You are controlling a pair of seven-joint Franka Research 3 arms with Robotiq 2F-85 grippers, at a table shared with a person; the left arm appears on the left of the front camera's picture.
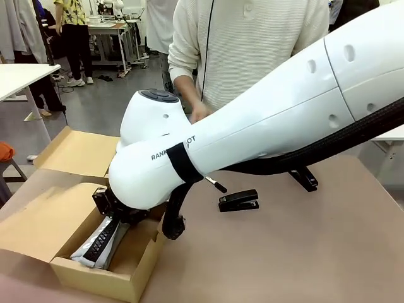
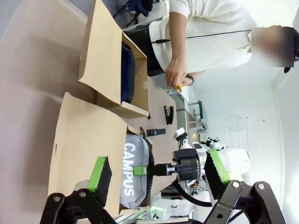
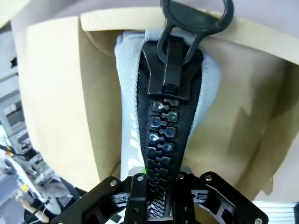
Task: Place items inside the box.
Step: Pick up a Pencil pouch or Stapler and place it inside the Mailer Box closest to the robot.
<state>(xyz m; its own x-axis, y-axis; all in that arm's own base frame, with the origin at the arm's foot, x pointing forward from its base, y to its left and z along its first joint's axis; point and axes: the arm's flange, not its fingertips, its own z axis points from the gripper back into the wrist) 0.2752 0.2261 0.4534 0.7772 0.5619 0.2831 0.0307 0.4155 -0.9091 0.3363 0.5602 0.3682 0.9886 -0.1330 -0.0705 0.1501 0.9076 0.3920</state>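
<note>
Front view: I see the counter carrying the open cardboard box at its left. Inside it sits the grey CAMPUS pencil case, with my right pincer clamped on it. My left pincer hangs spread apart. The black stapler and the thin marker lie mid-counter.

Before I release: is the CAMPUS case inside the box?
Inside: the case is between the box walls, right gripper shut on it.

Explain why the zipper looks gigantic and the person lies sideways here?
Right wrist view: the wide lens sits close to the pencil case, so its zip looms, teeth glinting. Left wrist view: camera rolled, so the person appears sideways; far wall washed out.
</note>
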